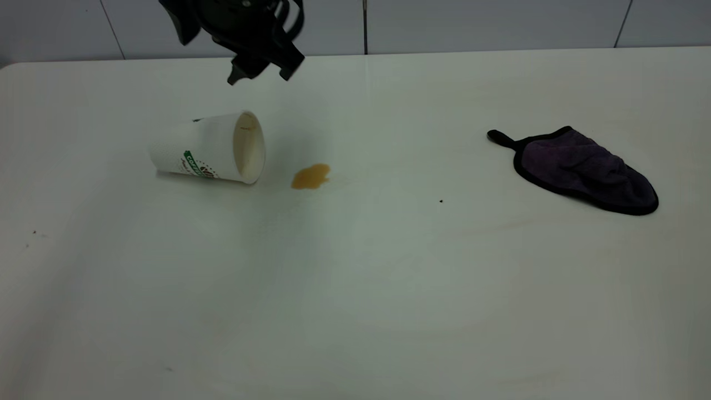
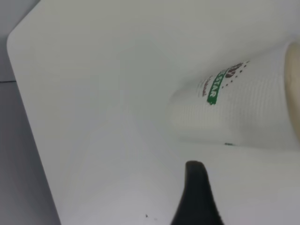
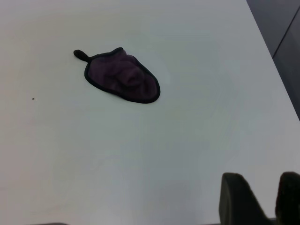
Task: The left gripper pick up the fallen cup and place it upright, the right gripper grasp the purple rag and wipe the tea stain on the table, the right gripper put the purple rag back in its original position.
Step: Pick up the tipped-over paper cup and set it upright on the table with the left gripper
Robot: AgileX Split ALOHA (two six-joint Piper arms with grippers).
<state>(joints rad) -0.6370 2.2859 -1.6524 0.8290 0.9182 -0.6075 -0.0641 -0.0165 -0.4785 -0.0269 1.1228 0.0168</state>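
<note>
The cup (image 1: 214,150) lies on its side on the table (image 1: 355,289), with its mouth towards the amber tea stain (image 1: 311,176) just beside it. My left gripper (image 1: 260,78) hangs open and empty above and behind the cup. The left wrist view shows the cup (image 2: 239,110) and one finger (image 2: 196,187). The purple rag (image 1: 580,169) lies flat at the right, also in the right wrist view (image 3: 123,77). My right gripper (image 3: 265,197) is far from the rag, empty, with a narrow gap between its fingertips. It is out of the exterior view.
A tiny black speck (image 1: 441,201) lies between the stain and the rag. A grey tiled wall (image 1: 500,25) runs behind the table's far edge. The table's rounded corner (image 2: 18,42) shows in the left wrist view.
</note>
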